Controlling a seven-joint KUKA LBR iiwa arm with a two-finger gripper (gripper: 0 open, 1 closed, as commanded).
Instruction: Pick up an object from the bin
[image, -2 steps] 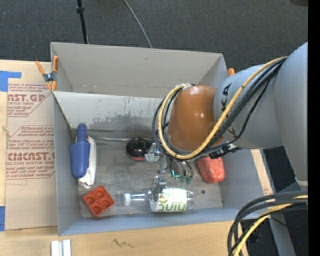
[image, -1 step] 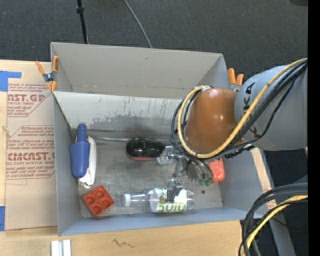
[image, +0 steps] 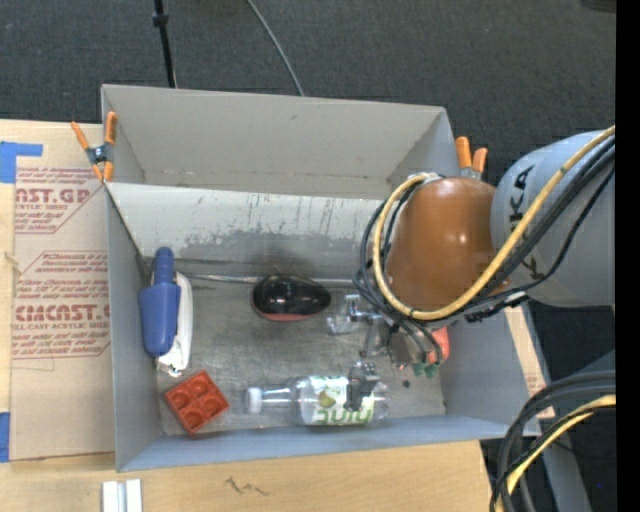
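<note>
One bottle (image: 320, 402), one brick (image: 196, 402) — one brush (image: 160, 310)

The bin (image: 270, 210) is plain grey metal, its back wall streaked with darker scuff marks. At its left lies a brush (image: 158, 310) with a deep blue handle on a white base. Near the front left corner is a bright red brick (image: 196, 402) with round studs. Along the front wall lies a clear bottle (image: 320, 402) with a white cap and a green and white label. In the middle sits a glossy black oval (image: 290, 296) with a red underside. The arm (image: 575, 250) is pale silver with black lettering; its cover (image: 445, 240) is shiny orange-brown, looped by yellow and black cables (image: 383, 230).
</note>
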